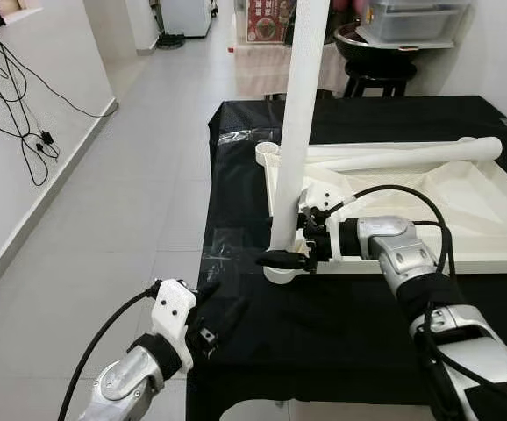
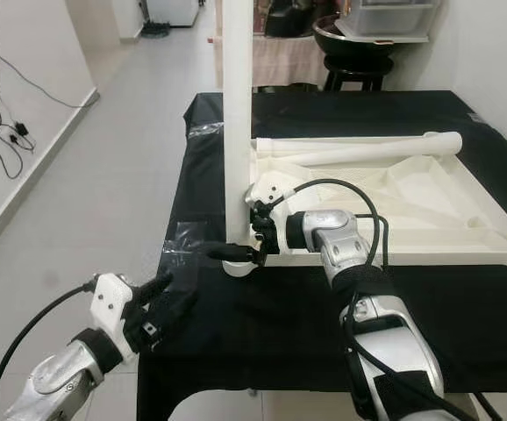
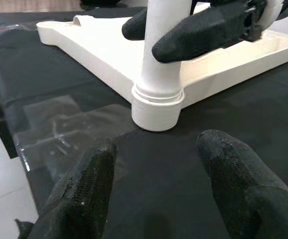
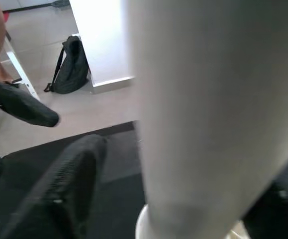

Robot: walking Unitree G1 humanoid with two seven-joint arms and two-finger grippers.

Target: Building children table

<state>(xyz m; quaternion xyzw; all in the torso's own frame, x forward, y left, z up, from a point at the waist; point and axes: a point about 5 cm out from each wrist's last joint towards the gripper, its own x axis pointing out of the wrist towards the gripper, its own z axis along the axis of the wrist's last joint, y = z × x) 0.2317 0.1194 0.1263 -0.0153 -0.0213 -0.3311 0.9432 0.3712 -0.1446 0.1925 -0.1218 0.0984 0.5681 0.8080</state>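
One leg up, more to fit

My right gripper (image 1: 290, 246) has its fingers open round the upright leg (image 1: 298, 132) seated in the tabletop's (image 1: 464, 250) near corner socket on the black counter (image 1: 324, 324). Left gripper (image 1: 211, 311) hovers close, fingers spread, empty. Another leg (image 1: 403, 156) lies unfitted on the tabletop

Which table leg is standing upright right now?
The leg between the right gripper's fingers, at the tabletop's near-left corner; the other leg lies across it.

Two white table legs (image 1: 299, 132), one upturned tabletop (image 1: 464, 254), two grippers (image 1: 290, 256).
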